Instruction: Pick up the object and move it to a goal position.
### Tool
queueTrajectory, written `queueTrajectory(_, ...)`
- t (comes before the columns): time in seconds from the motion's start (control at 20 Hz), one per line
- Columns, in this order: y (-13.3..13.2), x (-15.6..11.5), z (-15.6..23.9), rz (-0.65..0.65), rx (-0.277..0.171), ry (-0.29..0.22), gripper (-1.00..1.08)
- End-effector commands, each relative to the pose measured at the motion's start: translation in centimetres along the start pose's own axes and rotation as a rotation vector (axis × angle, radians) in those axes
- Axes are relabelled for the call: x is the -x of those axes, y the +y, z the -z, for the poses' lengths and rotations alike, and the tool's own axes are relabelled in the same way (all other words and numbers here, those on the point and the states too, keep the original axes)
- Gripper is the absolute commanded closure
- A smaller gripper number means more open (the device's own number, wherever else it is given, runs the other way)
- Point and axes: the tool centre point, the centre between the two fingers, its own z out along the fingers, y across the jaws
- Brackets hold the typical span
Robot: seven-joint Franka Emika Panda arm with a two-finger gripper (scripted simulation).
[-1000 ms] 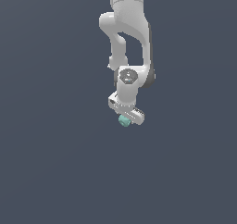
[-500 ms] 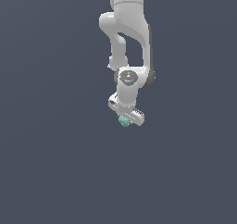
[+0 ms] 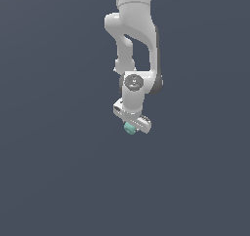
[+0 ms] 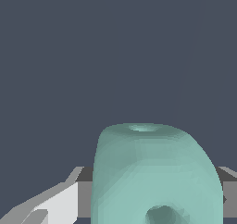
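No brand, label or readable writing shows anywhere in either view.

Exterior view: white Panda arm (image 3: 134,40) hangs from the top centre of the frame, wrist joint w/ a grey round cap somewhat above mid-height, against a flat slate-blue backdrop. The pincer (image 3: 132,126) sits at the arm's lower end, slightly below frame centre, its body tilted so one end is lower toward the exterior view's right. The object (image 3: 129,128), a small teal-green lump, pokes out from under the pincer body, touching it, on the side toward the exterior view's left. Individual fingers can't be made out at this scale.

Wrist view: the object (image 4: 155,177) fills the lower centre-right of the frame, a rounded, faceted teal form w/ a shallow dimple on its upper face and a darker hollow near the bottom edge. Grey and white finger parts (image 4: 55,204) show at the lower left, running right up to the object's side; another grey part shows at the lower right edge, also against the object. So the pincer is clenched on the object, fingers held only as far apart as the lump is wide.

No counter or other surface can be told apart from the uniform backdrop in either view, so whether the object is lifted clear of anything can't be told. Nothing else appears in frame.
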Motion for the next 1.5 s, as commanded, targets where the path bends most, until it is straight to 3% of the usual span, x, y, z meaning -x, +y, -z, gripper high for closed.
queueTrajectory(0.0,0.4,-0.9,0.0,-0.002,0.000,0.000,1.08)
queueTrajectory(1.45,7.3,-21.5,0.0,-0.001,0.001,-0.001,1.08)
